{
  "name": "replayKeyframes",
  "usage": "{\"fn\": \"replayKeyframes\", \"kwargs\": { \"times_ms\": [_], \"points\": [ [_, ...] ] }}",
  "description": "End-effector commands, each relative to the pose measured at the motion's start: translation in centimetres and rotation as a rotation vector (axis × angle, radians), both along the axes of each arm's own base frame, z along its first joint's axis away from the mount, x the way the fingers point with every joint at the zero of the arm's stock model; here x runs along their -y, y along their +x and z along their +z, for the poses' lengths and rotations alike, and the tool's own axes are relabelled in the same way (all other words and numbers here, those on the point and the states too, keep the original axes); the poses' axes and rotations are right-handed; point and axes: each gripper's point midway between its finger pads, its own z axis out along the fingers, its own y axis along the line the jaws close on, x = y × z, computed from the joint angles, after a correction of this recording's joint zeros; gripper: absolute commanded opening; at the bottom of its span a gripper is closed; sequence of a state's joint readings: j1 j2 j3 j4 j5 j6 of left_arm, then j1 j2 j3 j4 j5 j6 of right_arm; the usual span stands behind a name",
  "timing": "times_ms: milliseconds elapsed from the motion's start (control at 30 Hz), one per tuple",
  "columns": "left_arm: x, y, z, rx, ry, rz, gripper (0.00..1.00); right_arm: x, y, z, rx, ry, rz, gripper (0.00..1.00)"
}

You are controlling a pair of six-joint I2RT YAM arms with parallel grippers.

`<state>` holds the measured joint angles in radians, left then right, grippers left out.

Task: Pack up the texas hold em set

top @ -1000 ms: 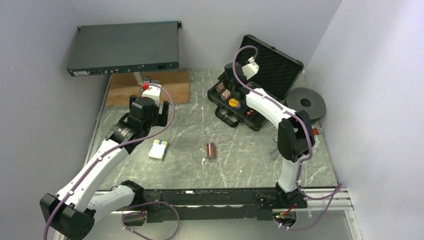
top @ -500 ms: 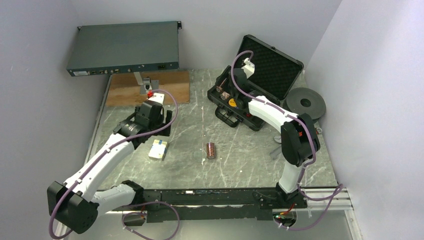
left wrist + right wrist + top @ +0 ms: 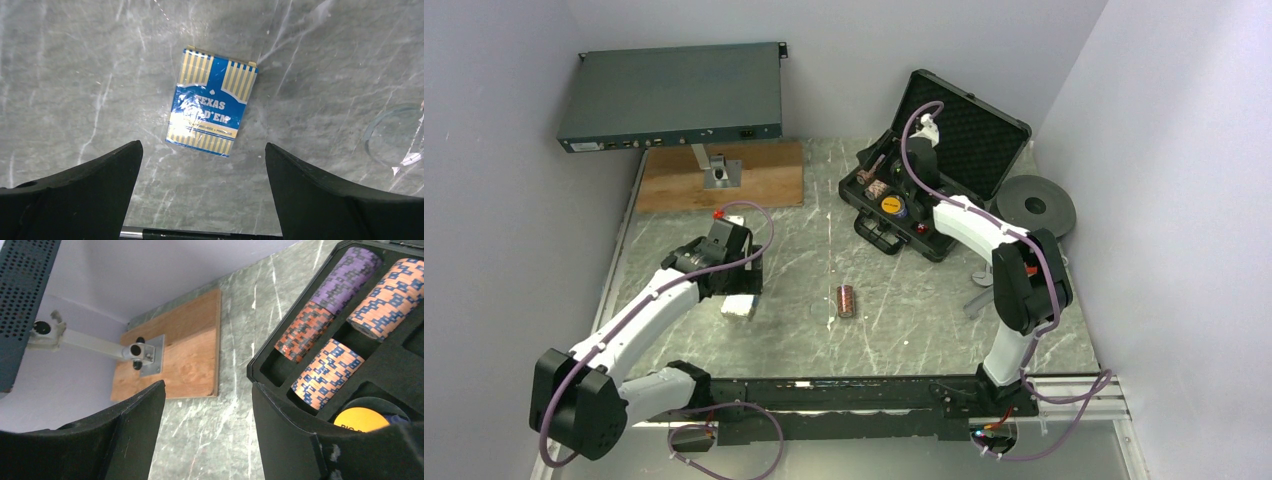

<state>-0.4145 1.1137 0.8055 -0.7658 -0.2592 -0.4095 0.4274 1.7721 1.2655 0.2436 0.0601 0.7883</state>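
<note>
Since a second ago the left arm has swung off the wooden board and come down, so its left end effector now hangs spread wide and empty over the blue-and-yellow striped cardboard card box, which lies flat on the grey marbled worktop directly beneath it, midway between the fingers. The box sits slightly skewed to the jaws, so a straight close may catch its corners and spin it. It is also thin, so the fingers could scrape the worktop or push it away. The right end effector has drawn in beside the black foam-lined hard case, partly open with nothing between its fingers. The case wall is just to its right, and a careless sweep could shove the case. Inside, a purple chip roll and an orange one share one slot end to end, two orange-and-blue rolls lie in line in the next slot with a gap between them, and a yellow round button sits in a recess. One reddish-brown striped chip roll is loose on the worktop and may roll if bumped.
</note>
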Motion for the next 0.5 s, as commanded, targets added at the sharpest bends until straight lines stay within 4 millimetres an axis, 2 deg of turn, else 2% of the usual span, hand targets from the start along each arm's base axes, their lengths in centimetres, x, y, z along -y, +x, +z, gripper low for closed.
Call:
{"fn": "replayKeyframes", "kwargs": {
  "times_ms": [0, 333, 467],
  "points": [
    [1.0, 0.5, -0.9, -0.026, -0.074, 0.024, 1.00, -0.5, -0.2, 3.3, 0.081, 0.106, 0.091, 0.66],
    [-0.4, 1.0, -3.5, -0.090, -0.050, 0.113, 1.00, -0.3, -0.5, 3.3, 0.094, 0.196, 0.201, 0.64],
    [0.0, 0.9, -5.0, -0.139, -0.081, 0.127, 1.00, -0.1, -0.3, 2.7, 0.073, 0.199, 0.209, 0.64]
  ]
}}
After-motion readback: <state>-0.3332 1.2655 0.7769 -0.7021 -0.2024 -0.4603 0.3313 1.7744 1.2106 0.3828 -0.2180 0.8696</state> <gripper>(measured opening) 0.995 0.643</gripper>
